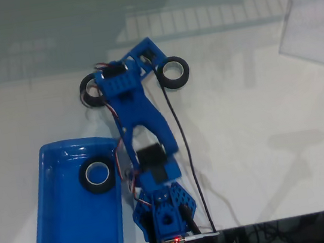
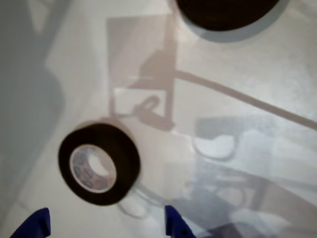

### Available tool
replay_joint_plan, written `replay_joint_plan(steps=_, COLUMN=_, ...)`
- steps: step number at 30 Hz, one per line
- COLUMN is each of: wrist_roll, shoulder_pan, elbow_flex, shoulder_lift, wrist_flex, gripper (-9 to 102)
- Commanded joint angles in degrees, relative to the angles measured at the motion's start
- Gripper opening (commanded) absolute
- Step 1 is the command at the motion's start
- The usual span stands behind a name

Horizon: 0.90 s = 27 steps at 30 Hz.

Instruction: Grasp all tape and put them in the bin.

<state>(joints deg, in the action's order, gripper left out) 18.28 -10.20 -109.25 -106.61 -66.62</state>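
Lying flat in the bright blue plastic bin [image 1: 60, 232]: one black ring-shaped tape roll [image 1: 98, 175], hole facing up. Two more on the white table [image 1: 262, 143], one half hidden [image 1: 89, 90], one beside the arm [image 1: 175, 72]. Blue gripper [image 2: 106, 225] open, tips cut off.

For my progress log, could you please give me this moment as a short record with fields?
bin: blue tray, left of the arm in the fixed view
tape in bin: one roll
tape on table: two rolls, one right of the arm's head, one at its left, partly hidden
gripper: open, blue fingertips apart just short of a table roll in the wrist view
held: nothing
left to do: two rolls
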Motion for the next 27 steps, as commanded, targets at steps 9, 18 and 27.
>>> replay_joint_plan(steps=9, wrist_roll=2.11, shoulder_pan=-2.46, elbow_flex=21.27, shoulder_lift=22.41, wrist_flex=-6.77, gripper=30)
replay_joint_plan(steps=18, wrist_roll=1.93, shoulder_pan=-4.04, elbow_flex=31.73, shoulder_lift=33.84, wrist_flex=-10.28, gripper=30)
replay_joint_plan(steps=27, wrist_roll=2.72, shoulder_pan=-4.48, elbow_flex=33.57, shoulder_lift=37.88, wrist_flex=-10.37, gripper=29)
